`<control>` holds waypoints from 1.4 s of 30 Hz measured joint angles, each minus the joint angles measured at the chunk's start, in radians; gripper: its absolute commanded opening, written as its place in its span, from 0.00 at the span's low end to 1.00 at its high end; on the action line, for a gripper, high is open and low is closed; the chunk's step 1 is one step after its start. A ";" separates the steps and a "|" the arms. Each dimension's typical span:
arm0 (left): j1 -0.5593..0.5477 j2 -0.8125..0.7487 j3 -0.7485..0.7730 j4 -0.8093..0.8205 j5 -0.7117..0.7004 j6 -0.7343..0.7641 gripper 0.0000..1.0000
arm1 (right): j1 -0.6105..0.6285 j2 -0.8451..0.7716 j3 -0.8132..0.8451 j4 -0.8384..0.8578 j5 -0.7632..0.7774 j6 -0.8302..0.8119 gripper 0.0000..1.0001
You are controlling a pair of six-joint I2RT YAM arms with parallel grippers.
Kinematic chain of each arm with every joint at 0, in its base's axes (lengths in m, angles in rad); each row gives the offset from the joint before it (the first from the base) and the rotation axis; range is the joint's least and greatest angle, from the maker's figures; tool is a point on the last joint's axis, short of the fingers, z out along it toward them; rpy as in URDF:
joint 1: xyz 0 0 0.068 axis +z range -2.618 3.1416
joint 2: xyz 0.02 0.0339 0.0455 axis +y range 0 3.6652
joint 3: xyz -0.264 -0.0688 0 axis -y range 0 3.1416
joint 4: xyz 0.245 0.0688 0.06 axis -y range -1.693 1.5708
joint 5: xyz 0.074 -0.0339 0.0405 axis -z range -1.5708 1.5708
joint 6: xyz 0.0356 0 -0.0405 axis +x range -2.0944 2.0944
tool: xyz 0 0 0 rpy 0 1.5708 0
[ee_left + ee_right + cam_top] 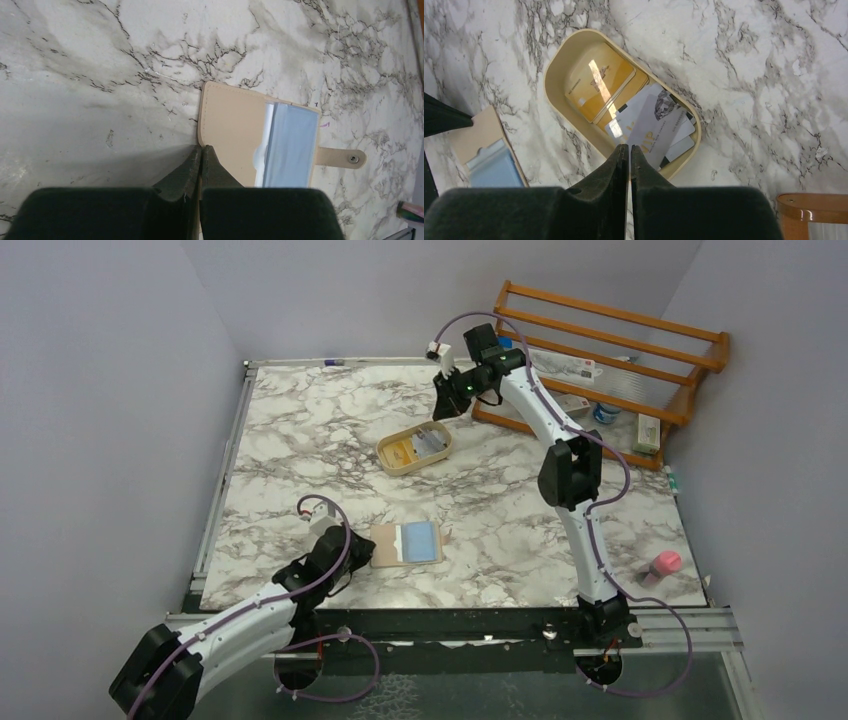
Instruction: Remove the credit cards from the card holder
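Since the card holder (388,546) lies opened flat at about 6 o'clock of the desk's (300,440) middle, its inner pockets face up. A light blue card (422,541) sits in the half toward 3 o'clock, seemingly behind a clear sleeve. The closing tab (345,158) pokes out past it, also at 3 o'clock.

That card looks thin, stiff and slick, and probably light enough to skate away at a nudge. The leather is soft (it would likely flex and drag along unless pinned). To my eye the best hold is the strip of card bared by the small notch on the fold side of the pocket. It would need pinching on both faces and drawing out flat toward 9 o'clock, with the holder pressed down meanwhile.

The left hand (201,150) rests at the holder's 9 o'clock edge with its fingers pressed together and their tips touching the leather rim. Whether they nip it or merely bear on it I cannot tell.

Well apart, toward 12 o'clock, an oval beige tray (555,75) holds overlapping pale cards (651,125). The right hand (629,148) hovers over the tray, its fingers all but together and gripping nothing.

The job looks partly done, with at least the blue card left.
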 measured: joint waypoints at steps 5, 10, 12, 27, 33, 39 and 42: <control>0.000 0.044 0.008 0.037 0.005 0.006 0.00 | 0.000 0.000 -0.002 -0.012 0.000 -0.019 0.20; 0.000 0.077 0.014 0.069 0.017 0.008 0.00 | 0.000 -0.029 -0.037 0.034 0.014 0.019 0.44; 0.000 0.077 0.014 0.072 0.019 0.010 0.00 | 0.000 -0.056 -0.052 0.059 0.021 0.047 0.50; 0.000 0.045 0.014 0.051 0.022 0.022 0.00 | 0.000 -0.925 -1.191 0.943 -0.051 0.577 0.90; 0.002 0.142 0.035 0.118 0.022 0.029 0.00 | 0.000 -0.987 -1.500 1.037 -0.066 0.687 0.91; 0.002 0.290 0.150 0.159 0.023 0.072 0.00 | 0.000 -1.170 -1.665 1.029 -0.049 0.710 0.93; 0.003 0.302 0.234 0.134 0.020 0.112 0.00 | 0.000 -1.291 -1.706 1.030 -0.009 0.719 0.94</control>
